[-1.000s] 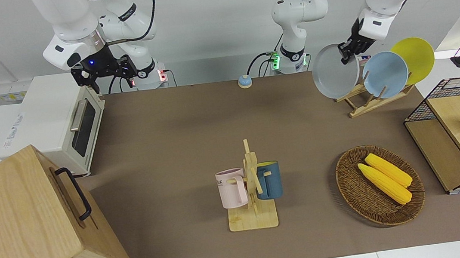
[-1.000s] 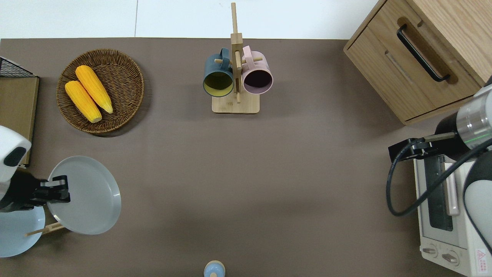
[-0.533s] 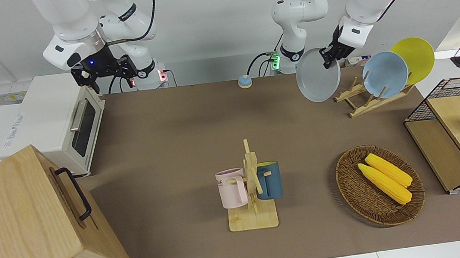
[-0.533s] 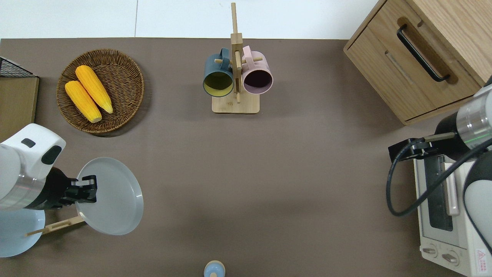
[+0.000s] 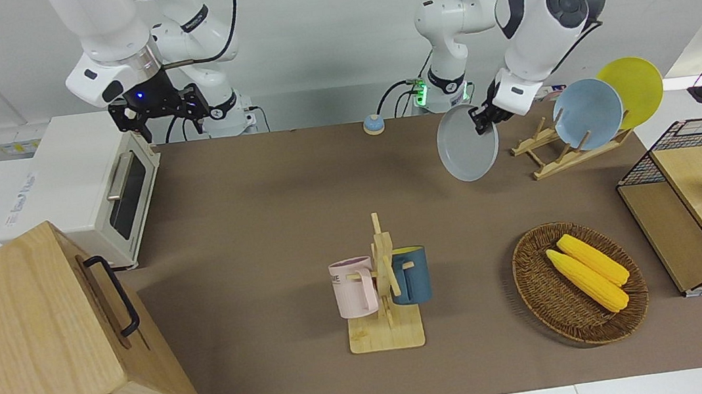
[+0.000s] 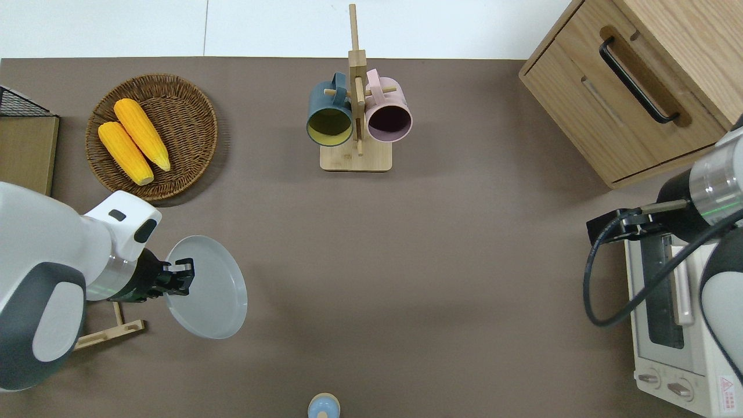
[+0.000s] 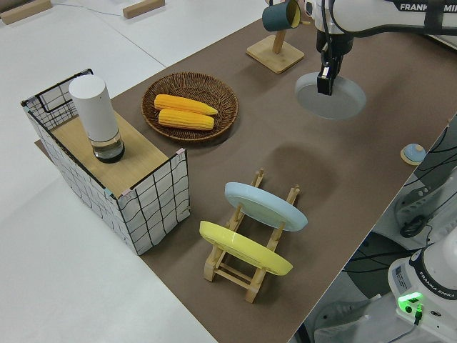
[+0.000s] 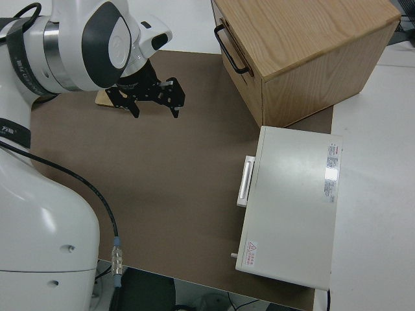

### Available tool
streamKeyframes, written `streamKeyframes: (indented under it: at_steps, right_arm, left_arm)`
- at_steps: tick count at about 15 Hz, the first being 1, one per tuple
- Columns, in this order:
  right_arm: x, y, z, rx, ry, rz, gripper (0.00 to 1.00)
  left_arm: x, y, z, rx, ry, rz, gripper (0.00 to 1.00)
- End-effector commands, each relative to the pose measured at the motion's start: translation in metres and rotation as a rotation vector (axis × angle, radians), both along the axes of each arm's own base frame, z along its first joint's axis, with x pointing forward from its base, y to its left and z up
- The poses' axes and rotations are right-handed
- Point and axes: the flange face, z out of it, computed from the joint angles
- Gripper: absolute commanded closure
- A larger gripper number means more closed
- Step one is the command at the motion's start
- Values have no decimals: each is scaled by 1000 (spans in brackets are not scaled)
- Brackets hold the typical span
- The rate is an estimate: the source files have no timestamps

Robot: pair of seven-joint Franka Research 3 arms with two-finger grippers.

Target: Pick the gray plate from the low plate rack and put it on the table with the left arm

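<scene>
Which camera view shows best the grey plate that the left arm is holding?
The overhead view: the gray plate shows nearly its whole face, gripped at its rim by the left gripper. The front and left side views show it foreshortened; the right side view does not show it.

- From overhead, the left arm (image 6: pixel 40 290) covers most of the rack (image 6: pixel 110 328).
- The drawer box (image 6: pixel 644 75) is cut off at the picture's edge.
- The toaster oven (image 6: pixel 679 331) is partly under the right arm.

My black left pincer (image 6: pixel 184 274) grips a smooth, softly glossy gray plate (image 6: pixel 212 296) above the matt brown matting of the worktop (image 6: pixel 406 261), near a pale bare-wood low plate rack (image 5: pixel 551 157) and a rough woven wicker basket (image 5: pixel 544 297).
</scene>
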Motion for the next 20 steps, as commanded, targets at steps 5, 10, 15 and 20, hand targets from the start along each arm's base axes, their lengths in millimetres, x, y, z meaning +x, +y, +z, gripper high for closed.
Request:
streamKeyframes:
  at_steps: [5, 10, 15, 20]
  right_arm:
    - [-2, -2, 4, -8, 0, -14, 17]
    - [-2, -2, 4, -8, 0, -14, 17]
    - [-2, -2, 4, -8, 0, -14, 17]
    - [-2, -2, 4, -8, 0, -14, 17]
  left_arm:
    - [2, -15, -44, 11, -1, 27, 957]
    - [3, -22, -67, 42, -1, 32, 948]
    - [2, -24, -75, 77, 9, 5, 356]
    - [2, -26, -74, 81, 9, -4, 13]
